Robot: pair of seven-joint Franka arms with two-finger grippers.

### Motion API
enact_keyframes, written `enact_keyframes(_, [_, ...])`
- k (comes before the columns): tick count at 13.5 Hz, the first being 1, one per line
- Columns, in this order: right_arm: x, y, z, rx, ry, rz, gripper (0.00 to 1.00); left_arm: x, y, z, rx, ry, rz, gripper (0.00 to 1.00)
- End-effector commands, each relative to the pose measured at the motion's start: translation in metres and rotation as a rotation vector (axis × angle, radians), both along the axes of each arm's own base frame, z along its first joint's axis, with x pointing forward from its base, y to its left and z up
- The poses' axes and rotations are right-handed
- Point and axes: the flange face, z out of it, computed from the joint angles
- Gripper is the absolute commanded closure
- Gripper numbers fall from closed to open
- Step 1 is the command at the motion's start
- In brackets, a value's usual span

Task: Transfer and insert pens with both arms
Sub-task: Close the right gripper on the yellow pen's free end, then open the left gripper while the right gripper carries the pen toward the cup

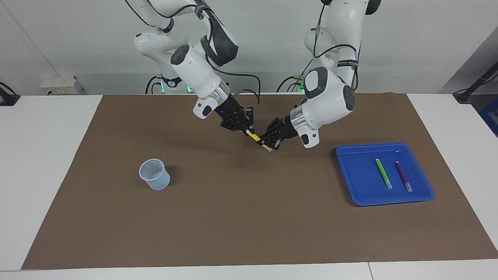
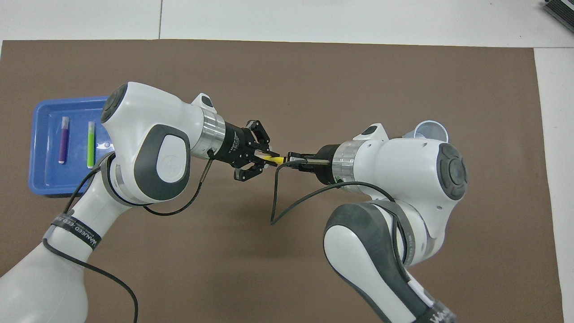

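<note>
Spanning the gap between both grippers, the yellow pen (image 1: pixel 255 137) is slim, glossy plastic with a whitish end, tilted, held in the air over the middle of the brown mat (image 1: pixel 249 217). Left gripper (image 1: pixel 268 142) is clamped on its lower end; right gripper (image 1: pixel 246 130) is closing on its upper end. Green pen (image 1: pixel 383 173) and purple pen (image 1: pixel 403 176) lie side by side, apart, in the shallow blue tray (image 1: pixel 352 182). Translucent ribbed cup (image 1: pixel 154 174) stands upright toward the right arm's end.
</note>
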Motion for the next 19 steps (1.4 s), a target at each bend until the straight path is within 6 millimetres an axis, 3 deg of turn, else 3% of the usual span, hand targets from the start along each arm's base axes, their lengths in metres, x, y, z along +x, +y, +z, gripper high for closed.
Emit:
enact_keyframes(1, [0.006,-0.002,-0.003,0.008,-0.023,0.009,1.0,-0.002,0.002,0.003,-0.005,-0.004,0.021,0.85])
enact_keyframes(2, [0.008,-0.004,-0.001,0.01,-0.028,0.008,1.0,-0.001,0.002,0.004,-0.005,-0.007,0.021,0.72])
enact_keyframes(3, [0.009,-0.004,0.0,0.011,-0.028,0.006,1.0,-0.001,0.002,0.005,-0.007,-0.012,0.018,0.39])
enact_keyframes(4, [0.011,-0.006,0.002,0.013,-0.027,0.004,1.0,0.0,0.0,0.008,-0.007,-0.03,0.012,0.0])
enact_keyframes(8, [0.015,-0.015,0.006,0.001,-0.021,0.009,1.0,0.001,0.007,0.022,-0.012,-0.048,0.024,0.0])
enact_keyframes(10, [0.023,-0.03,0.016,-0.052,-0.025,0.04,1.0,0.0,0.014,0.036,-0.015,-0.056,0.034,0.0])
enact_keyframes(14, [0.043,-0.089,0.042,-0.209,0.009,0.093,1.0,-0.008,0.016,0.053,0.037,-0.124,-0.024,0.0])
enact_keyframes(19, [0.051,-0.171,0.054,-0.325,0.023,0.198,1.0,-0.021,0.013,0.052,0.081,-0.175,-0.195,0.0])
